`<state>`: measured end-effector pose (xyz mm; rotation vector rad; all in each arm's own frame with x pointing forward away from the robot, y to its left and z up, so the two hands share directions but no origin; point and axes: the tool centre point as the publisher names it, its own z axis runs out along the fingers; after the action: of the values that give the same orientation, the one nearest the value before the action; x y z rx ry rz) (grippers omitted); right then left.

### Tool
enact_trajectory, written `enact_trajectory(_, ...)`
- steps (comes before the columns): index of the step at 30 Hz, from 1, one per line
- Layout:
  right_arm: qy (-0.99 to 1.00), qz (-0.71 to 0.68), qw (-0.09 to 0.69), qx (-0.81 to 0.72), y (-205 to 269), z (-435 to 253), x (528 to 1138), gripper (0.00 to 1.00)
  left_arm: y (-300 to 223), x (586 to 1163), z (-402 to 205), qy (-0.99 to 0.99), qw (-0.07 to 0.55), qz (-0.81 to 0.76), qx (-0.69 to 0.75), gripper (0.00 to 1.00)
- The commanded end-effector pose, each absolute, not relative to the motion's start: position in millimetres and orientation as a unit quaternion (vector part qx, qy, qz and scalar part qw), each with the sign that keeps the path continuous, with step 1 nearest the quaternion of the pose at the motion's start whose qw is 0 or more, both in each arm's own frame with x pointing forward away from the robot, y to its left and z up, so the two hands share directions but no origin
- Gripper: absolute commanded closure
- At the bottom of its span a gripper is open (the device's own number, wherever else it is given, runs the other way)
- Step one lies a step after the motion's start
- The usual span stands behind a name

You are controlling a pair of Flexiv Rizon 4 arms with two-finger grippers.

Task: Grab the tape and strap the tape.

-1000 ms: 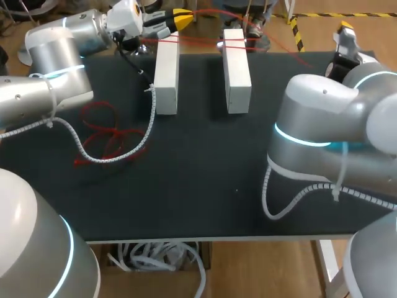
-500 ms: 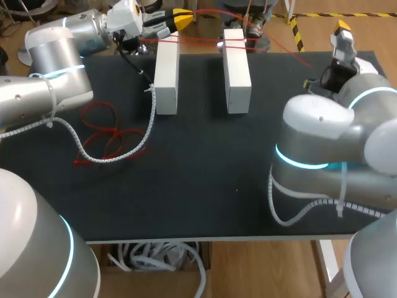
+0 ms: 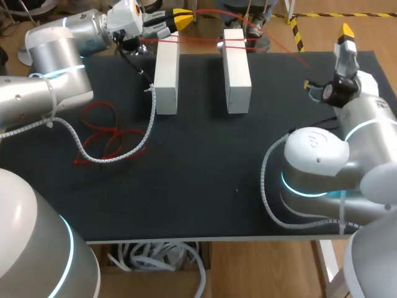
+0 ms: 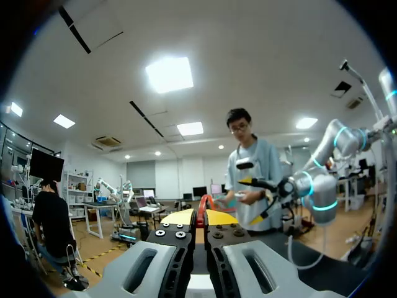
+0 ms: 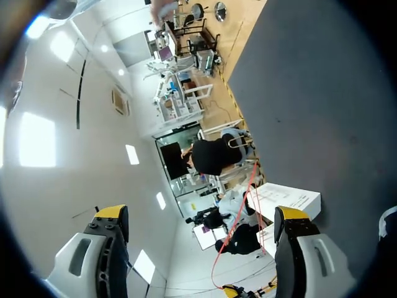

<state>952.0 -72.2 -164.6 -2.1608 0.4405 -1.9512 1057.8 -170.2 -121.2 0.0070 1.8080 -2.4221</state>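
Observation:
Two white blocks (image 3: 166, 74) (image 3: 236, 69) stand side by side at the far edge of the black table (image 3: 205, 167). A thin red tape (image 3: 198, 41) runs across their far ends and trails off to the right. My left gripper (image 3: 182, 17) is above the left block's far end, shut on the tape; in the left wrist view the red tape (image 4: 203, 202) shows between its closed tips (image 4: 197, 217). My right gripper (image 3: 346, 38) points about level toward the far side at the table's far right, open and empty. Its wrist view shows the fingers (image 5: 110, 216) wide apart, the blocks (image 5: 289, 198) and the tape (image 5: 239, 230) ahead.
A loose tangle of red tape (image 3: 105, 133) lies on the table's left side, crossed by my left arm's white coiled cable (image 3: 127, 149). My right arm's bulky elbow (image 3: 316, 167) hangs over the table's right front.
My right arm's elbow has swung toward the table's near edge and its gripper has turned, still about level, at the far right. The left arm and the tape have not moved.

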Motion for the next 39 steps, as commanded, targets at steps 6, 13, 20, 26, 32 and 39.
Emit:
enact_trajectory(6, 0.148, -0.657, 0.099, -0.732, -73, -163, 952, 0.0, -171, 1058, -123, 0.596, 0.061, -0.801, 0.003, 1.0)
enact_trajectory(13, 0.161, -0.673, 0.114, -0.713, -75, -165, 954, 0.0, -171, 1058, -123, 0.596, 0.061, -0.801, 0.003, 1.0)
enact_trajectory(20, 0.191, -0.683, 0.122, -0.694, -80, -174, 960, 0.0, -171, 1058, -123, 0.596, 0.061, -0.801, 0.003, 1.0)
enact_trajectory(26, 0.211, -0.682, 0.118, -0.69, -72, -178, 976, 0.0, -171, 1058, -123, 0.596, 0.061, -0.801, 0.003, 1.0)
enact_trajectory(32, 0.222, -0.678, 0.121, -0.69, -62, -178, 989, 0.0, -171, 1058, -123, 0.596, 0.061, -0.801, 0.003, 1.0)
enact_trajectory(39, 0.231, -0.683, 0.119, -0.683, -55, -179, 1008, 0.0, -171, 1058, -123, 0.596, 0.061, -0.801, 0.003, 1.0)
